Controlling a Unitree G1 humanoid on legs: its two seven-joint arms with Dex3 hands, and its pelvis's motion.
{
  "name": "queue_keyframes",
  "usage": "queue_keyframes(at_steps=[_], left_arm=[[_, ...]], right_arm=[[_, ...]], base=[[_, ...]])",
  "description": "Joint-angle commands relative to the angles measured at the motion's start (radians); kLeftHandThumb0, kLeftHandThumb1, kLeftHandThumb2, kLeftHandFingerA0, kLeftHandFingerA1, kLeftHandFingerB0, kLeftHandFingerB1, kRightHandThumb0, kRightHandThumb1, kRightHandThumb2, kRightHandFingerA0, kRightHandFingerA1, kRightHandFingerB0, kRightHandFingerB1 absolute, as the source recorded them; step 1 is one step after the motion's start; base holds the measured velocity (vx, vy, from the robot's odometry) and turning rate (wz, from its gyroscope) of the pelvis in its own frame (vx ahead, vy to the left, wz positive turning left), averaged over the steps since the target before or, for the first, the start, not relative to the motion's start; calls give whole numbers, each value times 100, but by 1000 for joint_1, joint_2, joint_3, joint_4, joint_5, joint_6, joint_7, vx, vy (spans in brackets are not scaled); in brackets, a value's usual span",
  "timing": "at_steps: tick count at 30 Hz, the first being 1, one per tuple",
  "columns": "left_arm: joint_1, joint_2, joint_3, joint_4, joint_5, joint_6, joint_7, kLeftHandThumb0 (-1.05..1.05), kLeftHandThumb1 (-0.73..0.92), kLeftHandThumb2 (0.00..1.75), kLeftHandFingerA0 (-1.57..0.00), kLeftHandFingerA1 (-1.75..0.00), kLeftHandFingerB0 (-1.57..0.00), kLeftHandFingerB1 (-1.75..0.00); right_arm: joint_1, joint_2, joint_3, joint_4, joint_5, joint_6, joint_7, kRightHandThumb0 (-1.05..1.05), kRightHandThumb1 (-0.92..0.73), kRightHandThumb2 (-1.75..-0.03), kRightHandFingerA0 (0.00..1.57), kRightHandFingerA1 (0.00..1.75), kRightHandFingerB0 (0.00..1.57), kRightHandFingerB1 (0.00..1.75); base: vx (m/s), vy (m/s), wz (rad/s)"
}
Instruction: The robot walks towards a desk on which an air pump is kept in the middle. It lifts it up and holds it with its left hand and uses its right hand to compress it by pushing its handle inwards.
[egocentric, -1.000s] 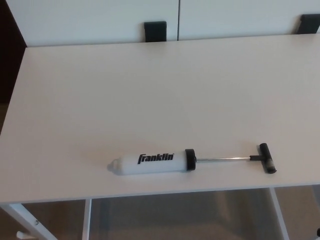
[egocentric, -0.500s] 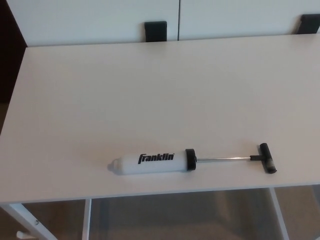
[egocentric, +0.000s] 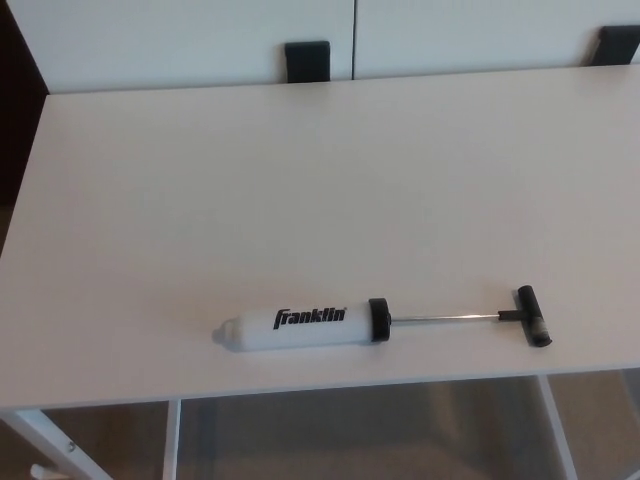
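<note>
The view shifted slightly; the air pump (egocentric: 300, 324) itself hasn't moved.

The scene is brightly and evenly lit, with soft, diffuse light and a faintly warm, pinkish cast over the white desk (egocentric: 300, 180). The air pump (egocentric: 300, 324) throws only a thin, pale shadow just below itself, toward the near edge. The metal rod (egocentric: 445, 318) shows a slight sheen. Overall sharpness is modest and grainy, the pump's lettering stays readable, and the left edge falls into deep dark.
</note>
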Motion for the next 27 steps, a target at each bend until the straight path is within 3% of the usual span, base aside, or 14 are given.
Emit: queue_keyframes(at_steps=[1, 7, 8, 14, 16, 27], left_arm=[[-416, 53, -889, -74, 772, 126, -244, -52, 39, 65, -23, -40, -10, -33], [-466, -29, -1049, -13, 861, 178, -251, -53, 41, 65, -20, -39, -9, -32], [-474, -43, -1077, 1, 873, 182, -255, -29, 33, 88, 0, -48, 0, -48], [-523, -80, -1176, 61, 899, 229, -265, -28, 35, 88, 0, -48, 0, -48], [-536, -91, -1208, 81, 923, 233, -264, -28, 33, 87, 0, -47, 0, -48], [-519, -168, -1401, 183, 1021, 251, -226, -27, 33, 87, 0, -49, 0, -48]], right_arm=[[2, 4, 4, -43, 14, 57, -10, -40, -60, -58, 85, 52, 71, 47], [13, 7, 8, -60, 15, 70, -12, -39, -62, -59, 80, 52, 70, 47], [10, 6, 7, -65, 17, 79, -15, -37, -62, -59, 80, 53, 70, 48], [-5, 2, 27, -33, -37, 31, -40, -38, -62, -59, 86, 50, 72, 46], [7, 1, 39, -42, -61, 17, -49, -35, -64, -59, 79, 48, 69, 45], [-5, 5, 34, -22, -13, 13, -7, -38, -64, -60, 83, 55, 71, 48]], base=[[0, 0, 0], [0, 0, 0], [0, 0, 0], [0, 0, 0], [0, 0, 0], [0, 0, 0]])
